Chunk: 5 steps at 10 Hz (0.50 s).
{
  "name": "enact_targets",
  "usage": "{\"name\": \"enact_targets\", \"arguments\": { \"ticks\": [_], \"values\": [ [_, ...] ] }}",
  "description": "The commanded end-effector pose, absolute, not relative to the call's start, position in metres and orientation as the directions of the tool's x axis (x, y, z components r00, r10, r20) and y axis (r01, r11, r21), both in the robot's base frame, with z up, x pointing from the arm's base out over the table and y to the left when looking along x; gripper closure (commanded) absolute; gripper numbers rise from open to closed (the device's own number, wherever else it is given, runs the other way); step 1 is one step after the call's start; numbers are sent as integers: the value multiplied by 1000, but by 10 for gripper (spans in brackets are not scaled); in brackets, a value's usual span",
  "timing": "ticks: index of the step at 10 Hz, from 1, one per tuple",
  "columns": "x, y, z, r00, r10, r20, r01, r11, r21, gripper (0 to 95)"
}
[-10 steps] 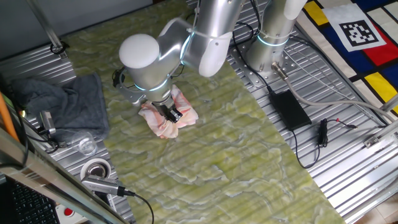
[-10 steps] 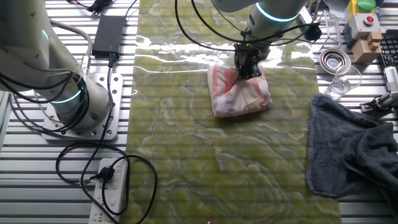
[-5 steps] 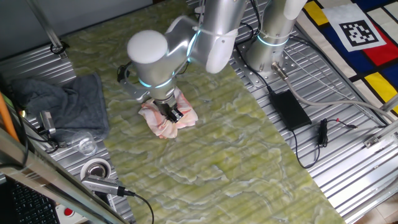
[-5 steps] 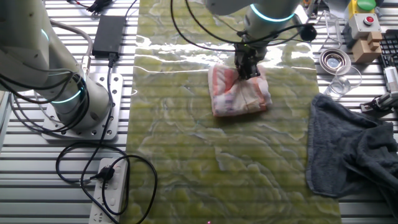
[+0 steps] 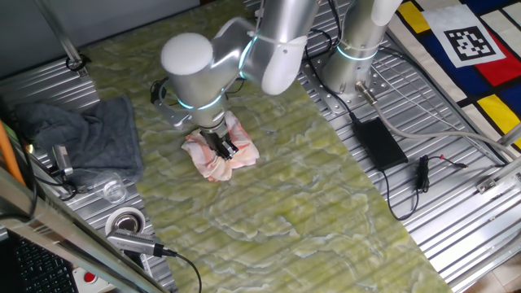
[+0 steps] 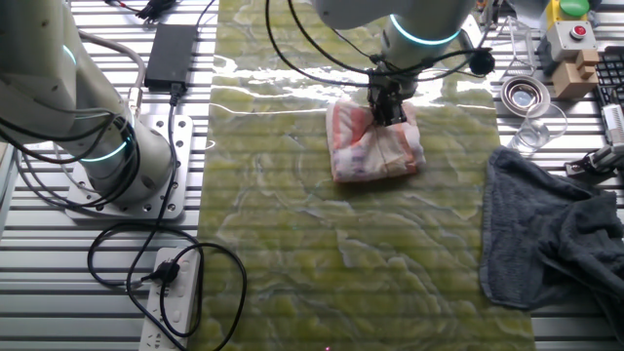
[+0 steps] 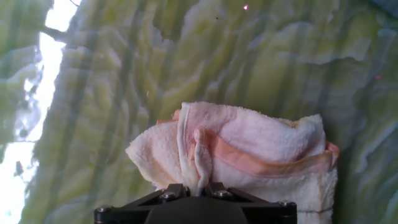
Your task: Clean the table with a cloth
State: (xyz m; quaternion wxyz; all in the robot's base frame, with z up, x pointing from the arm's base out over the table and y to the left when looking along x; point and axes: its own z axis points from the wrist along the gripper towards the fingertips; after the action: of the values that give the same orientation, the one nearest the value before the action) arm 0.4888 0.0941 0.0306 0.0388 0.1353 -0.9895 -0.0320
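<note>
- Little has changed over the last second: the cloth (image 6: 375,141) is seen at the same spot on the table (image 6: 292,253), and only the upper joints of the arm have swung a little, first one way and then back.
- The gripper (image 5: 224,149) is still pressed down on the cloth; in the hand view a ridge of the fabric (image 7: 198,155) is pinched between the jaws, which are nearly closed on it.
- The cloth is bunched and lies in the part of the table toward the dark grey cloth (image 5: 85,134), but apart from it.
- No wiping stroke is shown by the cloth's position, so the cleaning is judged to be at its beginning or in a pause.
- A sideways drag with steady pressure is probably needed next.
</note>
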Motion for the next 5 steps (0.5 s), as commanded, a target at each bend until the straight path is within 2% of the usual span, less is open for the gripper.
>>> {"name": "enact_targets", "arguments": {
  "ticks": [1, 5],
  "values": [
    [487, 93, 32, -954, -292, 61, -288, 955, 70, 950],
    [487, 93, 32, -956, -286, 67, -281, 957, 74, 950]
  ]
}}
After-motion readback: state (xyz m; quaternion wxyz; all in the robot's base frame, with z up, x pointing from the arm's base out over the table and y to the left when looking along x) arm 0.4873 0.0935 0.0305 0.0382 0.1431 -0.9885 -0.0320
